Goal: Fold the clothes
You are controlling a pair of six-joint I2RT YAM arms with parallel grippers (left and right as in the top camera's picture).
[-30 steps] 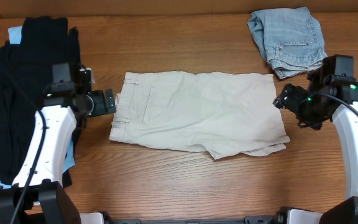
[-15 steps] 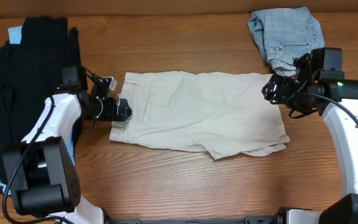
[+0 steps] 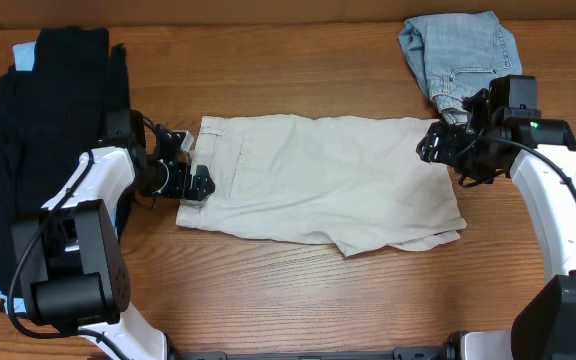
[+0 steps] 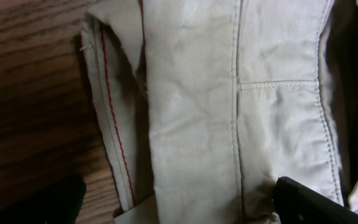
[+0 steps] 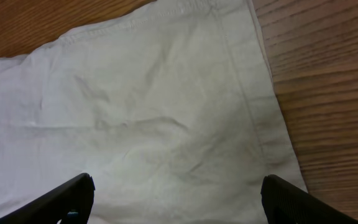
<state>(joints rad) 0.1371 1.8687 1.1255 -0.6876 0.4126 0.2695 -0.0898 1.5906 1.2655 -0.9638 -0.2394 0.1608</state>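
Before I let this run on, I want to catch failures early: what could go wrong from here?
The left gripper hangs open over the waistband of the beige shorts, where layers overlap; it may pinch only the top one. The right gripper, open at the hem corner, is close to the denim shorts and might snag them.

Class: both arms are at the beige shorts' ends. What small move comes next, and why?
Probably lower both and close. The left gripper sits over the waistband end of the beige shorts, the right gripper over the opposite hem. Both pairs of jaws stand open, with flat cloth between them, ungripped.
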